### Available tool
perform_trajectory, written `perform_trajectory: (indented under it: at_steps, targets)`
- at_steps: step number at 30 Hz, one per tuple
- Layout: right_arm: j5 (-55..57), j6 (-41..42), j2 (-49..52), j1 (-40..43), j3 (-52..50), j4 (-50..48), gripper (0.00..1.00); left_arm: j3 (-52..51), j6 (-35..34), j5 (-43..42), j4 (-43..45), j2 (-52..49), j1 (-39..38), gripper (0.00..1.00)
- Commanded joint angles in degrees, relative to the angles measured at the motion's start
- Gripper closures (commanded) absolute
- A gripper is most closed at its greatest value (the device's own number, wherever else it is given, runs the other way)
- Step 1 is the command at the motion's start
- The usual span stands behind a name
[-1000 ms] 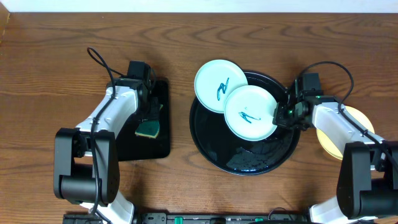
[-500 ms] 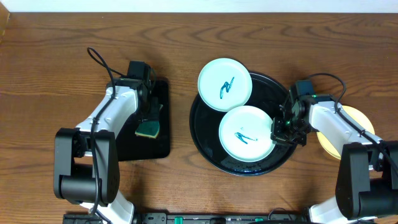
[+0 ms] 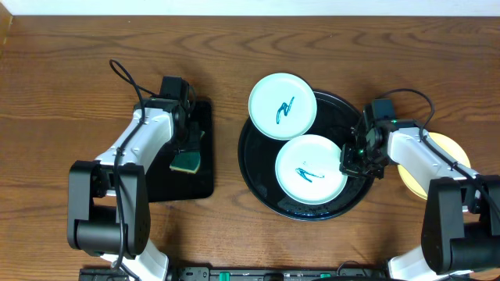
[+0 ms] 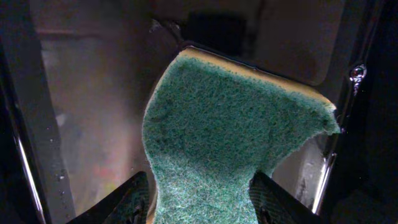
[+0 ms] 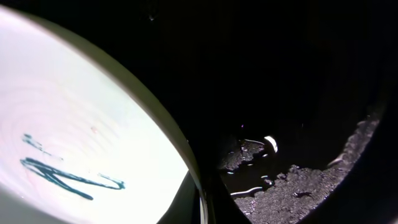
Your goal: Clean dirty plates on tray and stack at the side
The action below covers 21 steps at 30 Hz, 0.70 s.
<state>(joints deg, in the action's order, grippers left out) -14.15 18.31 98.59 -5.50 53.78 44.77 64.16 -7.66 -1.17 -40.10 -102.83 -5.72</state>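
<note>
A wooden table carries the tray right of its middle. One marked plate lies flat inside it. A second plate overhangs the rim on the side toward the table's far edge. A yellow plate sits by the right edge, partly under the arm.

The right gripper is at the inner plate's right rim; whether it is pinching the rim I cannot tell. The left gripper pinches a sponge at its waist, over the small tray toward the left edge.

The scrubbing looks to be next. The right arm should steady the plate by its rim. The sponge should come in flat, cross the scribble with firm strokes, and stay clear of the overhanging plate.
</note>
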Motion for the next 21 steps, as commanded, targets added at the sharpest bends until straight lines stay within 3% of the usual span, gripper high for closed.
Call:
perform_trajectory:
  at_steps: [1, 9, 11, 15, 21]
  targets:
    - [0.4, 0.1, 0.6, -0.6, -0.3, -1.1, 0.99, -0.3, -0.1, 0.1, -0.4, -0.9, 0.2, 0.46]
    - [0.4, 0.1, 0.6, -0.6, -0.3, -1.2, 0.99, -0.3, -0.1, 0.1, -0.3, -0.9, 0.2, 0.47]
    - [0.4, 0.1, 0.6, -0.6, -0.3, -1.2, 0.99, -0.3, -0.1, 0.1, -0.4, -0.9, 0.2, 0.55]
    - [0.4, 0.1, 0.6, -0.6, -0.3, -1.2, 0.99, -0.3, -0.1, 0.1, -0.6, -0.9, 0.2, 0.90]
    - [0.4, 0.1, 0.6, -0.6, -0.3, -1.2, 0.99, -0.3, -0.1, 0.1, -1.4, -0.9, 0.2, 0.92]
